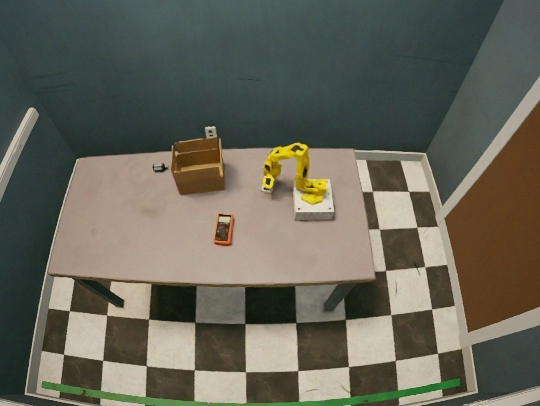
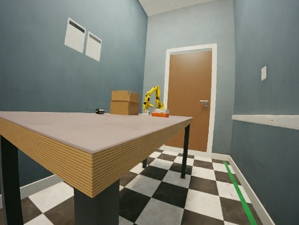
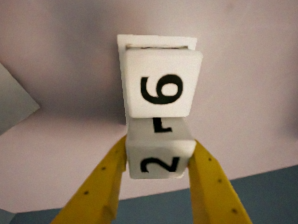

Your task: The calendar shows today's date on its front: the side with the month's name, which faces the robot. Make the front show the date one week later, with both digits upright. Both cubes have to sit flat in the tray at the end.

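Pincer (image 1: pixel 268 192) (image 2: pixel 147 113) (image 3: pixel 159 152) of mine grips a white cube marked 2 and 1 (image 3: pixel 159 150); the white cube marked 6 (image 3: pixel 163 84) sits just beyond it, in the white tray (image 3: pixel 121 50).

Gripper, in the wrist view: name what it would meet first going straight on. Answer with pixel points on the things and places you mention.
Probably the tray (image 3: pixel 121 75), met by the cube showing 2 (image 3: pixel 134 162) clamped in the gripper (image 1: pixel 268 191) (image 2: pixel 147 110) (image 3: pixel 160 147); that cube hides the gap.
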Motion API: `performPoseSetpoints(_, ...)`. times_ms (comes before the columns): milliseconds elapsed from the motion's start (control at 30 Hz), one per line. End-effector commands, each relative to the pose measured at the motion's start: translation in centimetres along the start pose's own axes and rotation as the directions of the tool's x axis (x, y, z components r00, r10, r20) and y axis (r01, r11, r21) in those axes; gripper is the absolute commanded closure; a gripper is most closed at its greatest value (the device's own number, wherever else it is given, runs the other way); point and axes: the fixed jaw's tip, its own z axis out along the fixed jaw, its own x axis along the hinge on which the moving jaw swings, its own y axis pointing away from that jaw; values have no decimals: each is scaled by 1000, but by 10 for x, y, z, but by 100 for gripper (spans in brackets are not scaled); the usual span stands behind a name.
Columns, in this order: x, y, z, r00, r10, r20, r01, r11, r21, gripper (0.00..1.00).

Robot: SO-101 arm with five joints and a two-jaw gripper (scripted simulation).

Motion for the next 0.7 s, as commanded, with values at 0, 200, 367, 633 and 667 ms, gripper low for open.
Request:
performPoseSetpoints(0, -1, 6, 4, 1000, -5, 9, 5, 1000, -24, 100)
performPoseSetpoints(200, -1, 6, 7, 1000, -5, 9, 5, 1000, -24, 100)
performPoseSetpoints(367, -1, 6, 10, 1000, -5, 9, 5, 1000, -24, 100)
performPoseSetpoints(633, -1, 6, 10, 1000, -5, 9, 5, 1000, -24, 100)
performPoseSetpoints(667, -1, 6, 11, 1000, -5, 9, 5, 1000, -24, 100)
